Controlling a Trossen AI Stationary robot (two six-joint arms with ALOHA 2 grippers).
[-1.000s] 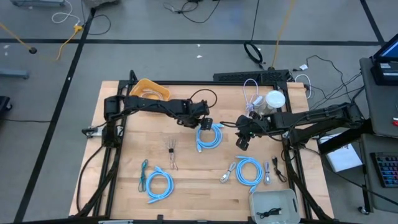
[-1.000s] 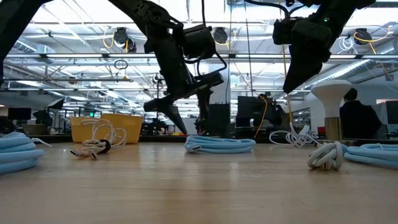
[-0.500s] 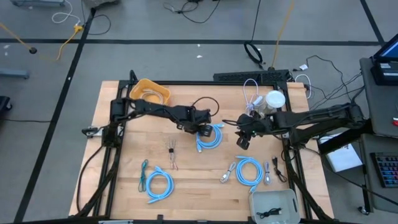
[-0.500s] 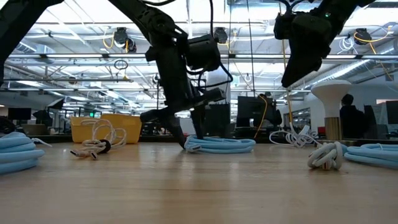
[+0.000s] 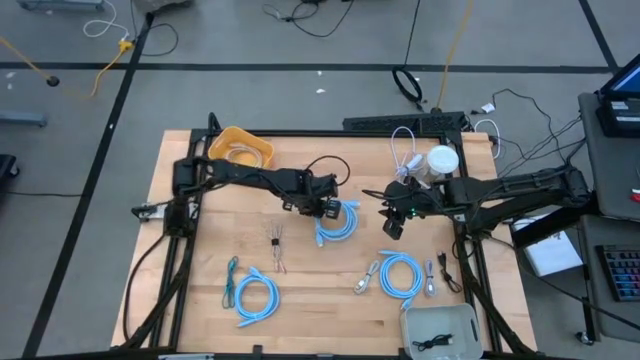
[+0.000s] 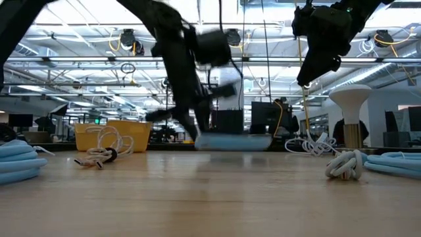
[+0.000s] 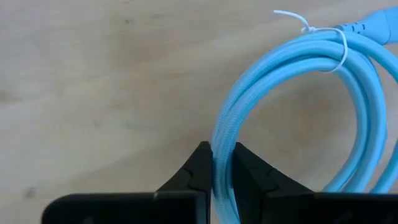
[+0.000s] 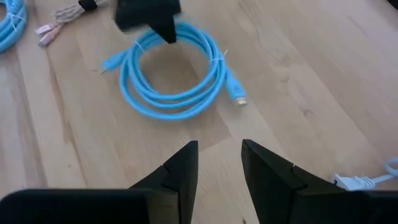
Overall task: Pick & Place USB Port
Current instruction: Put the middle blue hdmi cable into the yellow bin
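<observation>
I saw my left gripper (image 5: pixel 327 209) down at the middle of the bench (image 5: pixel 200 260), its fingers (image 7: pixel 200 169) closed on the strands of the coiled light-blue USB cable (image 5: pixel 337 221). In the left wrist view the two dark fingers pinched the cable's loop on either side, just above the wood. In the low view the coil looked raised slightly off the bench, though blur made that hard to judge. My right gripper (image 5: pixel 392 226) hung above the bench just beside that coil, fingers (image 8: pixel 183 163) parted and holding nothing. Two more blue cable coils (image 5: pixel 257 297) lay nearer the front edge, a yellow bin (image 5: pixel 240 146) at the far left corner.
</observation>
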